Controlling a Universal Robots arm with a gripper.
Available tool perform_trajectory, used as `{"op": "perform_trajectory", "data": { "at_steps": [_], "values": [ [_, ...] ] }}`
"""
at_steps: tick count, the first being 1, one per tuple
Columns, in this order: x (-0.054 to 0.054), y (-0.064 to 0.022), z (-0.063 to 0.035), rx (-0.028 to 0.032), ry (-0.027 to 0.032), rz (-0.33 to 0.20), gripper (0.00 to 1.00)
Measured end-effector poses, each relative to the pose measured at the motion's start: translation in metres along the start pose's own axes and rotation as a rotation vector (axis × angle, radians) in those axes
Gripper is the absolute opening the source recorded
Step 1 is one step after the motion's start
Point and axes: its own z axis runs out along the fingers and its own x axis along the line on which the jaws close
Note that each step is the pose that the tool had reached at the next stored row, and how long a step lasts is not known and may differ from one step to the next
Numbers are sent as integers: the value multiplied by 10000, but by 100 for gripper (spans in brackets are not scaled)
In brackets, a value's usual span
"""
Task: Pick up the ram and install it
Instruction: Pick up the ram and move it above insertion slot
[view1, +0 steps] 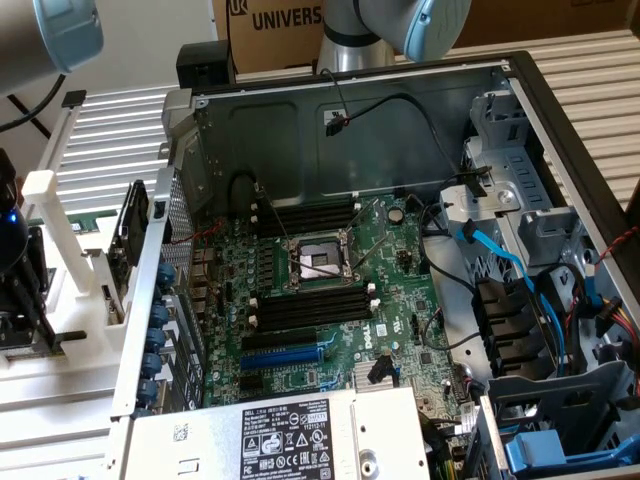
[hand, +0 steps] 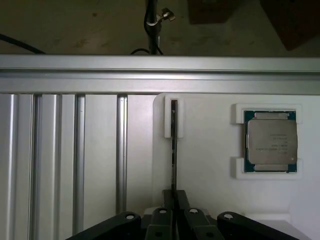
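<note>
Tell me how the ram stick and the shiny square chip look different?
The ram stands on edge, a thin dark strip; the chip lies flat, showing a square silver face. The gripper pinches the ram; nothing touches the chip. Both sit in white holders.

I count one ram (hand: 173, 155) stick, seen edge-on, and one processor chip (hand: 271, 145) set between two white brackets (hand: 239, 168). My tool is one gripper (hand: 173, 195) with two fingers (hand: 182, 201). There is one open computer case (view1: 400, 130) holding one motherboard (view1: 395, 255). On that board I count one CPU socket (view1: 318, 262), two banks of black memory slots (view1: 305, 215), one bank on each side of the socket, and one blue expansion slot (view1: 285, 355). One power supply (view1: 390, 420) too.
</note>
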Motion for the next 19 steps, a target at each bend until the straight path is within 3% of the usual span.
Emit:
{"op": "perform_trajectory", "data": {
  "at_steps": [19],
  "values": [
    [0, 0, 0, 0, 0, 0, 14]
  ]
}}
